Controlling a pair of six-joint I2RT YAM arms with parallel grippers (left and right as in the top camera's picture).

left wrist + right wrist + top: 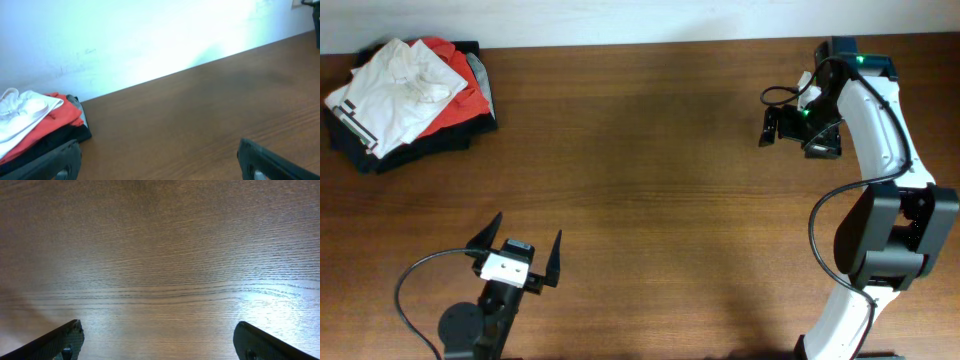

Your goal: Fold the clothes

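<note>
- At the far left corner of the counter (650, 180), the white T-shirt (390, 88) lies crumpled on top of a red shirt (463, 95) and dark clothes (455, 138).
- Left fingers (486, 236), near left, are spread apart and empty.
- Right fingers (57, 341), far right, are spread apart above the counter.

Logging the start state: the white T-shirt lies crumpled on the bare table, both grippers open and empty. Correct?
Not the bare table: the overhead view shows the white T-shirt crumpled atop a red shirt and dark garments. The left gripper and right gripper are open and empty.
</note>
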